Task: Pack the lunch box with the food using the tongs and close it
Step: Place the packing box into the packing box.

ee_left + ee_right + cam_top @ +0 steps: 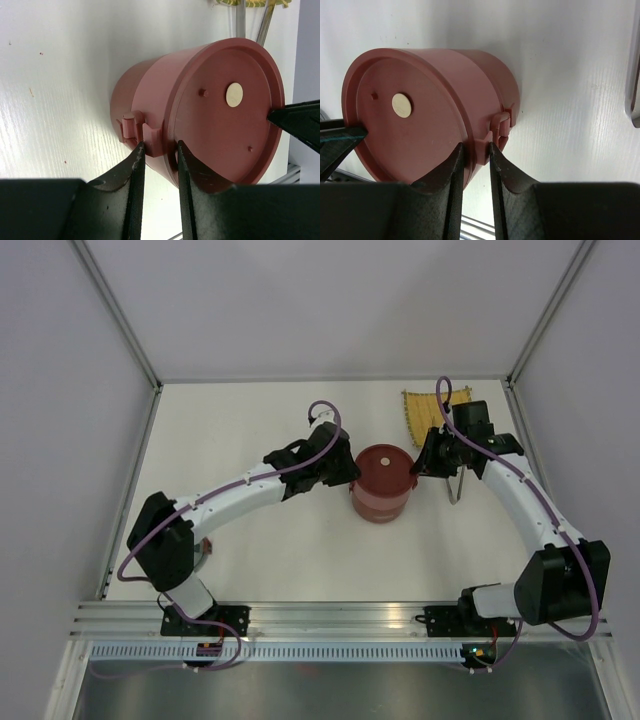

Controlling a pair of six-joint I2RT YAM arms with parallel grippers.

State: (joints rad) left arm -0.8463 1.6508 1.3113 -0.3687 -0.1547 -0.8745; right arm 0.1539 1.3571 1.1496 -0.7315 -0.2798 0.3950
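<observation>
One lunch box [382, 485] stands mid-table, its two dark-red tiers stacked and a single lid [215, 130] on top with one pale knob [234, 94]. It sits squarely between two grippers. The left gripper [159, 150] has its jaws narrow, pinching the left clasp [150, 140] just under the lid's rim. The right gripper [476, 150] is narrow too, with tips either side of the right clasp [484, 142] – whether they press it I cannot tell. One pair of tongs [457, 487] lies just right of the box under the right arm, and one yellow mat [425, 412] lies behind on the white table [250, 410].
</observation>
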